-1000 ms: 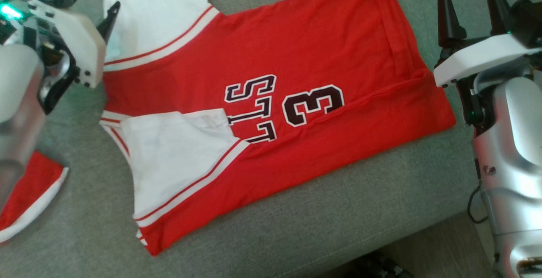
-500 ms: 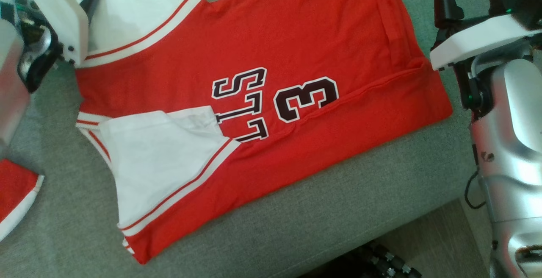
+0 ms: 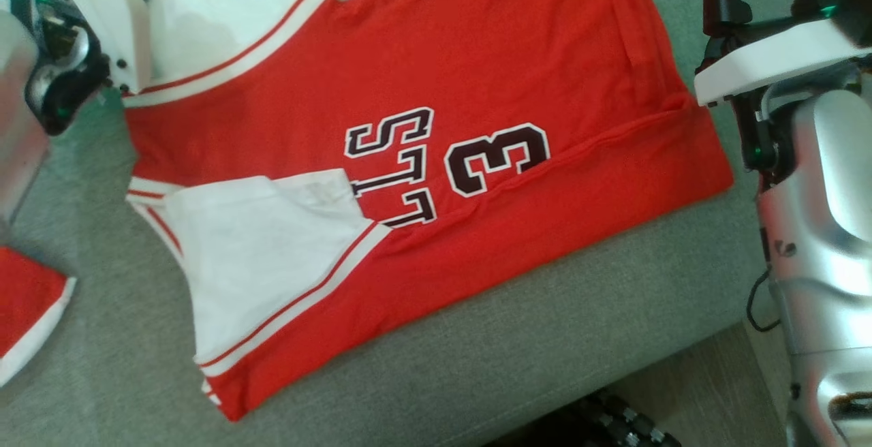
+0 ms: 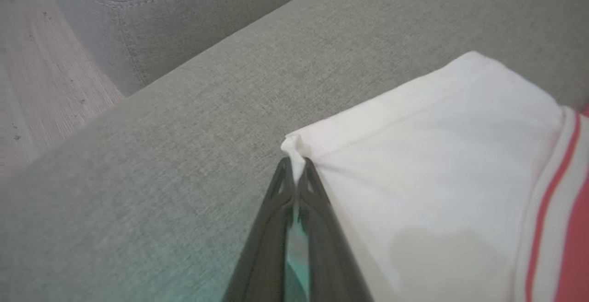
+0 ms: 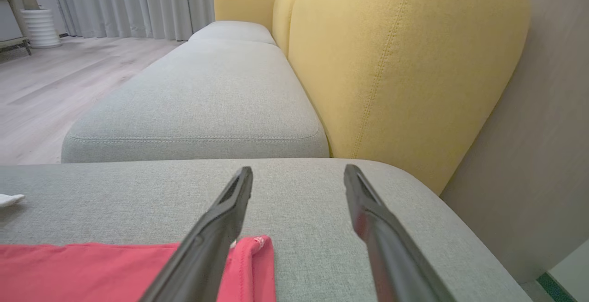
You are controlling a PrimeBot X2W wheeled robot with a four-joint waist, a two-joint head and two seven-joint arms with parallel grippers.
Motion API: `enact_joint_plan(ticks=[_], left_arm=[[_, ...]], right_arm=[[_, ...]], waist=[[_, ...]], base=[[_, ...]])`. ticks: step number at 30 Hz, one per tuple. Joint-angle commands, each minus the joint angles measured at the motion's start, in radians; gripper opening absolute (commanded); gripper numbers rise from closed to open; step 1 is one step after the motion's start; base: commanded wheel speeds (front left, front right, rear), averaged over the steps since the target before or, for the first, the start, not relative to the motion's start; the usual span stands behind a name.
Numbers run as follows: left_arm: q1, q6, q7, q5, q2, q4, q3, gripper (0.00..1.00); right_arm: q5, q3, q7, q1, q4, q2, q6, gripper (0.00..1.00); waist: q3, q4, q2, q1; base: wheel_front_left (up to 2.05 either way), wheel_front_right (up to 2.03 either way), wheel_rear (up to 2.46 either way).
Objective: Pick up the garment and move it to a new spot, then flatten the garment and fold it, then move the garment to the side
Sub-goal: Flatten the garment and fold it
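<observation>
Pinching the outer corner of the far white sleeve [image 4: 437, 154] with the left tool [image 4: 297, 167], jaws pressed together, small nub of cloth poking out past the tips. Was wide apart a second ago, so a fresh grab, nothing lifted yet by the look of it.

Keeping the right tool [image 5: 299, 169] wide and empty over the far hem corner, gripping nothing; cannot tell whether brushing the cloth or clear of it.

Leaving the red jersey [image 3: 477, 72] spread flat on the grey sofa [image 3: 545, 338] seat, sleeves toward the left end, hem toward the right end, near hem corner close to the seat's near edge. Already showing a long crease along the near side under the number, plus the near sleeve turned in over part of the lettering. Reads as mid-fold, flattening done.

Probably meaning the far sleeve goes next: lift and lay inward over the red front to match the near one. Calls for a low, short carry, no hard pull.

Risking a slip with so little cloth in the pinch, or dragging the whole jersey and spoiling the near fold.

Also noting another red and white cloth [image 3: 20, 304] near the seat's left end, well apart, untouched.
</observation>
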Motion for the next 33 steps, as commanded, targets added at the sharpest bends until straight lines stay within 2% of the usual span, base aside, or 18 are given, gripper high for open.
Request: enact_joint_plan(ticks=[1, 6, 8, 15, 24, 33], left_arm=[[-0.021, 0.002, -0.013, 0.001, 0.034, -0.009, 0.02, 0.0], [-0.013, 0.002, -0.162, -0.012, 0.0, -0.048, 0.004, 0.0], [-0.02, 0.002, -0.227, 0.022, -0.008, -0.065, -0.019, 0.0], [-0.023, 0.002, -0.371, 0.082, -0.049, -0.158, -0.059, 0.0], [-0.009, 0.004, -0.425, 0.109, -0.07, -0.297, -0.071, 0.0], [0.003, 0.027, -0.405, 0.138, -0.054, -0.392, -0.082, 0.0]], right_arm=[[-0.001, 0.006, 0.001, -0.024, -0.031, -0.012, 0.007, 1.0], [0.004, 0.017, 0.033, -0.025, 0.003, -0.05, 0.007, 1.0], [0.008, 0.027, 0.055, -0.031, 0.03, -0.073, 0.007, 1.0], [0.034, 0.049, 0.148, -0.078, 0.199, -0.145, 0.007, 1.0], [0.02, 0.051, 0.241, -0.188, 0.456, -0.207, 0.007, 1.0], [-0.015, 0.034, 0.281, -0.25, 0.644, -0.209, 0.007, 1.0]], waist=[[-0.013, 0.013, 0.0, 0.0], [-0.059, 0.074, 0.0, 0.0], [-0.076, 0.107, 0.0, 0.0], [-0.11, 0.231, 0.0, 0.0], [-0.092, 0.335, 0.0, 0.0], [-0.072, 0.352, 0.0, 0.0]], base=[[0.0, 0.0, 0.0], [0.0, 0.0, 0.0], [0.0, 0.0, 0.0], [0.0, 0.0, 0.0], [0.0, 0.0, 0.0], [0.0, 0.0, 0.0]])
